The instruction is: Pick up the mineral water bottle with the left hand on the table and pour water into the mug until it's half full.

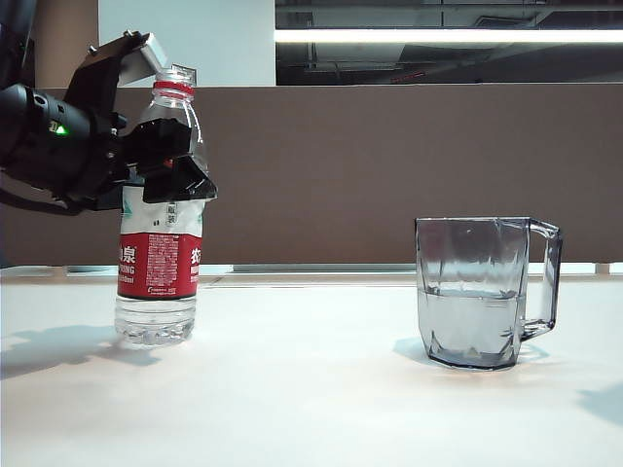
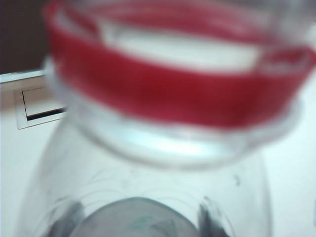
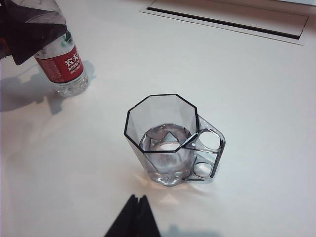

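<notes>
We find the left gripper (image 1: 167, 156) with its fingers closed around the upper body of the mineral water bottle (image 1: 158, 263), which stands upright on the bench (image 1: 311, 389). The mug (image 1: 482, 292), part-filled, stands well apart. The right gripper (image 3: 134, 219) hangs off to one side of it, fingertips together.
</notes>
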### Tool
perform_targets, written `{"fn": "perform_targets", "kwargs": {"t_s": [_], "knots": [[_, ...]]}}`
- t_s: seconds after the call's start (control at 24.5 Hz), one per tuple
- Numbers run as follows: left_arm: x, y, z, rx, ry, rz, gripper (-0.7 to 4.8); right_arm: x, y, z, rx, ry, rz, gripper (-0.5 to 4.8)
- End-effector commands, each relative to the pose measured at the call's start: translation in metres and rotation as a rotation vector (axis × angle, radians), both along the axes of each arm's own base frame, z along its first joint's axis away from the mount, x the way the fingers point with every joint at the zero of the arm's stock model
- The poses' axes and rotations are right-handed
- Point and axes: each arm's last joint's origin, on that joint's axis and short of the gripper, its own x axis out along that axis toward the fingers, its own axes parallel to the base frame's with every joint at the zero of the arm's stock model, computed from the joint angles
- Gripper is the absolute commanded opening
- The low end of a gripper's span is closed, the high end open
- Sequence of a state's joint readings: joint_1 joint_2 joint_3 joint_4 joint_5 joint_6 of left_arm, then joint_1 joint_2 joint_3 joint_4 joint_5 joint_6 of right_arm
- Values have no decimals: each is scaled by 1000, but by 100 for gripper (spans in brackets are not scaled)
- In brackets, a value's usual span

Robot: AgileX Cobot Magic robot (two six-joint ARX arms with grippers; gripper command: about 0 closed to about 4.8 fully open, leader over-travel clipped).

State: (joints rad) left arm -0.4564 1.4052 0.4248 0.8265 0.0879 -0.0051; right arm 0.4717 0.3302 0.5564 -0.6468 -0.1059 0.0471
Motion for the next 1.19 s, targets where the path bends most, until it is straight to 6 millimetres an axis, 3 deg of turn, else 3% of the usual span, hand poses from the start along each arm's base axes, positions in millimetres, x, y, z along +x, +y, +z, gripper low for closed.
{"fn": "perform_targets", "kwargs": {"t_s": [0.04, 0.16, 0.29, 0.78, 1.19], "knots": [[1, -1, 5, -17, -27, -3, 273, 0, 0, 4, 9, -21, 3, -1], [1, -1, 5, -17, -28, -3, 314, 0, 0, 4, 9, -21, 3, -1], [1, -1, 5, -17, -28, -4, 443, 0, 0, 4, 9, -22, 3, -1], [-2, 0, 6, -8, -9, -6, 479, 0, 0, 4, 9, -23, 3, -1], [-20, 10, 18, 98, 70, -15, 479, 0, 0, 4, 11, -23, 7, -1]]}}
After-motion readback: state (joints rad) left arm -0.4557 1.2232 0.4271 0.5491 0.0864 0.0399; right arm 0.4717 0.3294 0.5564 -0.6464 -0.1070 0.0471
